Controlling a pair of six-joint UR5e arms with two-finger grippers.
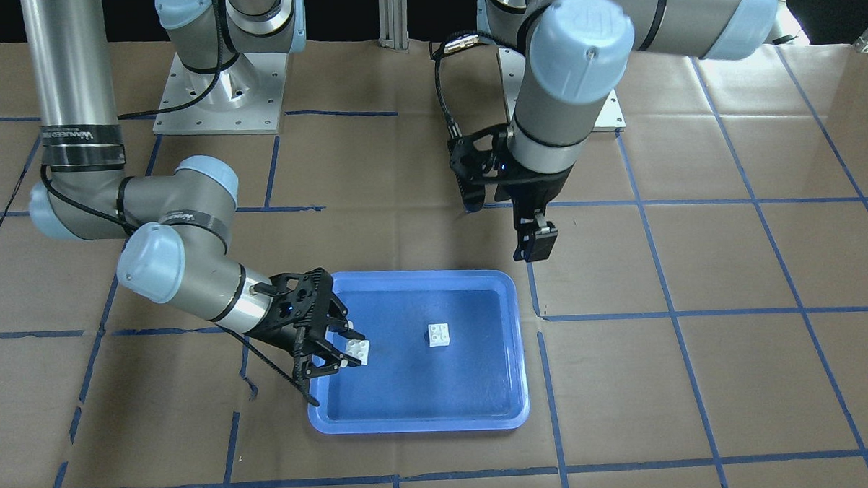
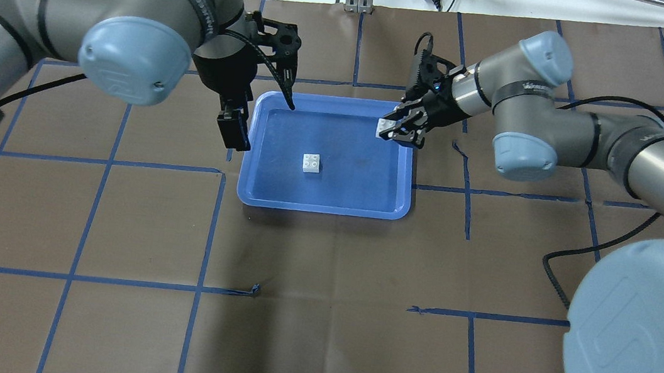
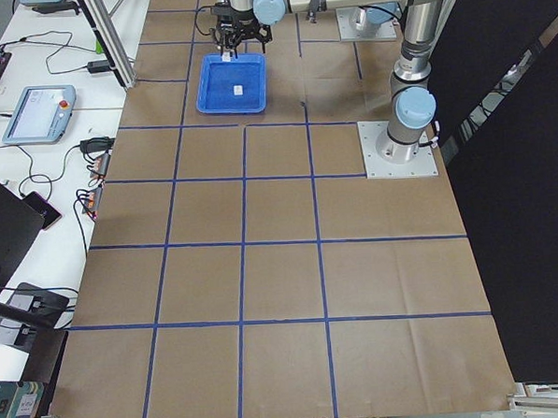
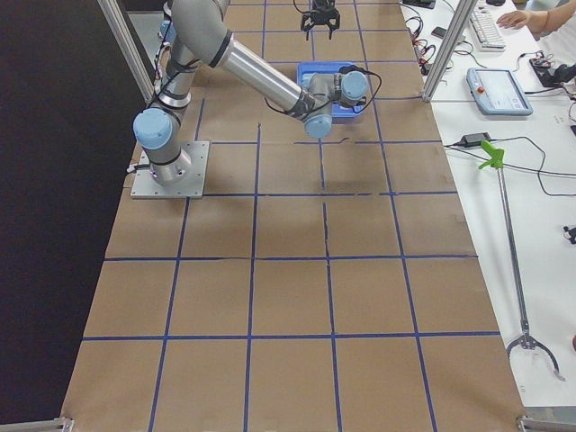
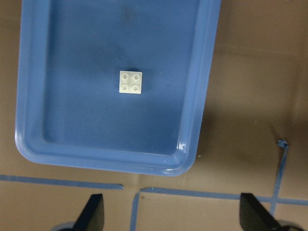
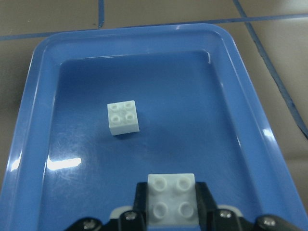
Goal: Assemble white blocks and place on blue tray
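The blue tray [image 1: 421, 275] [image 2: 323, 207] lies on the brown paper mid-table. One white block [image 1: 438, 335] [image 2: 312, 163] sits studs up on the tray floor, near its middle; it also shows in the left wrist view [image 5: 130, 82] and the right wrist view [image 6: 123, 117]. My right gripper [image 1: 340, 348] [image 2: 395, 129] [image 6: 172, 211] is shut on the second white block [image 1: 358, 350] [image 2: 385, 128] [image 6: 172, 199], studs up, just above the tray's end on my right side. My left gripper [image 1: 535, 251] [image 2: 235, 136] [image 5: 173, 214] is open and empty, hovering outside the tray's other end.
Blue tape lines [image 2: 88, 160] cross the brown paper table cover. The arms' metal base plates [image 1: 216, 100] stand at the robot's edge of the table. A black cable [image 2: 555, 277] trails from the right arm. Desks with devices [image 3: 40, 114] flank the table's far side.
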